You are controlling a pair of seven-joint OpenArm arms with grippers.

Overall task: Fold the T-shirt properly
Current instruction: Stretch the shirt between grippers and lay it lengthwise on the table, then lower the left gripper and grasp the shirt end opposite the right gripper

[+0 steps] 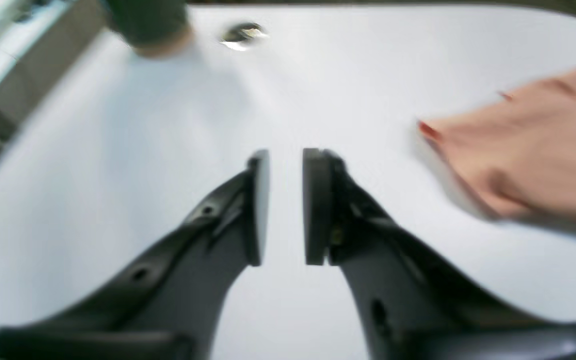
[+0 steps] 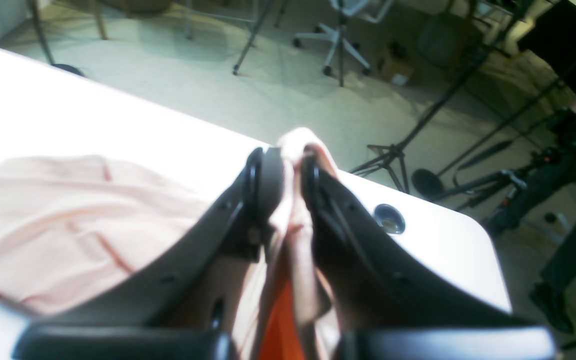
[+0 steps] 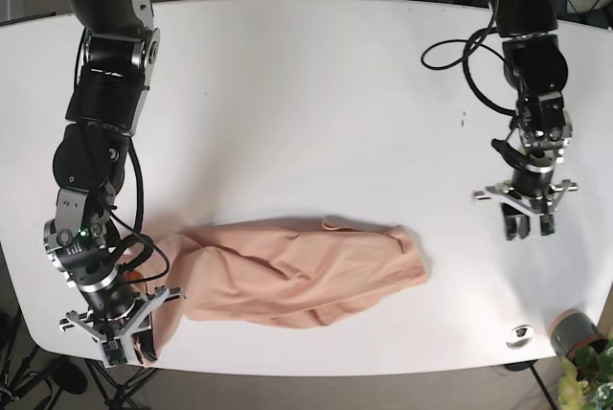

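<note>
The T-shirt (image 3: 297, 271) is a peach cloth lying crumpled across the near middle of the white table (image 3: 306, 94). My right gripper (image 3: 127, 350) is at the shirt's left end by the table's front edge, shut on a bunched fold of the fabric (image 2: 293, 200), which rises between its fingers in the right wrist view. The rest of the shirt (image 2: 68, 220) spreads flat to that gripper's right. My left gripper (image 3: 532, 226) hovers over bare table well right of the shirt, open with nothing between its pads (image 1: 263, 205). In the left wrist view the shirt's edge (image 1: 528, 150) shows blurred at right.
A metal grommet (image 3: 518, 335) sits in the table near its front right corner, beside a dark pot with a plant (image 3: 575, 333). A black cable loops from my left arm above the table at the back right. Chairs and tripod stands (image 2: 388, 150) fill the floor beyond the edge.
</note>
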